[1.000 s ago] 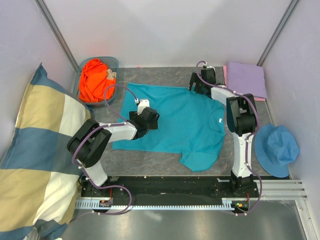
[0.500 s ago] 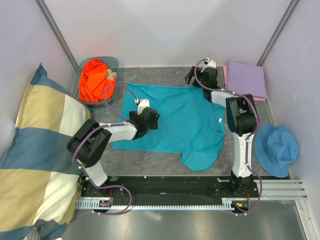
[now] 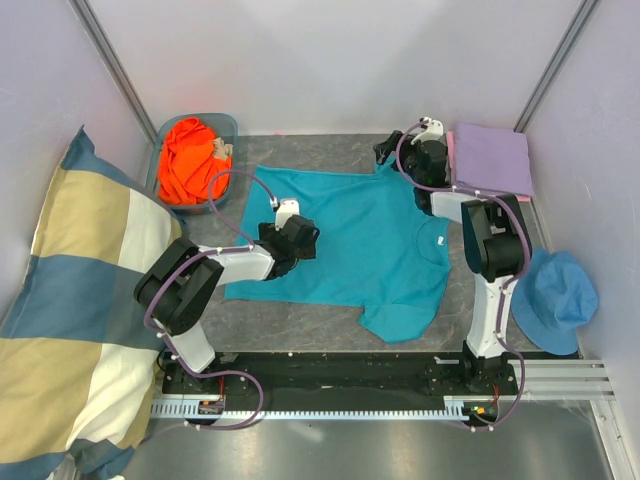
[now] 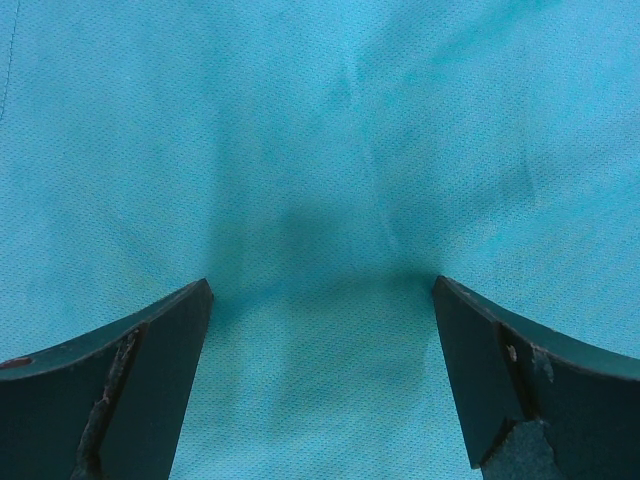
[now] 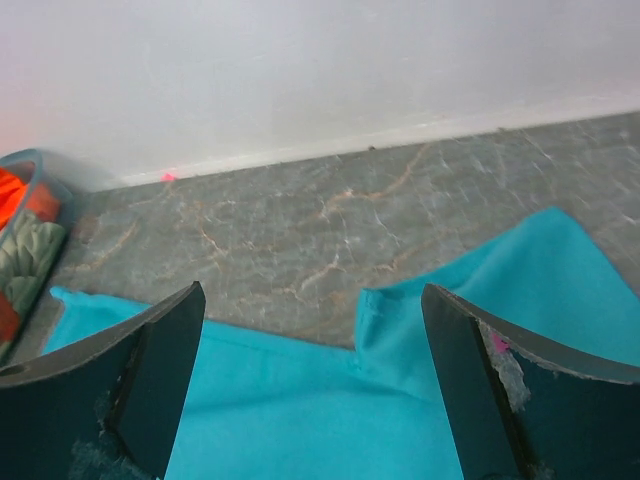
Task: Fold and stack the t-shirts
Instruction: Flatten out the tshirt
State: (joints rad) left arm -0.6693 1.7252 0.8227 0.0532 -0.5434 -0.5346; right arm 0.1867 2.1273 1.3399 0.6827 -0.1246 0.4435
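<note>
Teal shirt (image 3: 370, 245): spread flat, mid-table. Left gripper (image 4: 320, 340): wide open, empty, low over its cloth. Right gripper (image 5: 315, 360): wide open, empty, above its far edge. Orange shirt (image 3: 190, 160): in bin (image 3: 229, 124). Lavender shirt (image 3: 492, 158): folded, far right.

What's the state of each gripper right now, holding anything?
Left gripper: open, close over the teal shirt, nothing gripped.
Right gripper: open, by the shirt's far sleeve, holding nothing.

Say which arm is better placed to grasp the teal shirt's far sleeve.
Right. The right gripper, open, is at that sleeve; the left gripper, also open, rests on the shirt away from it.
</note>
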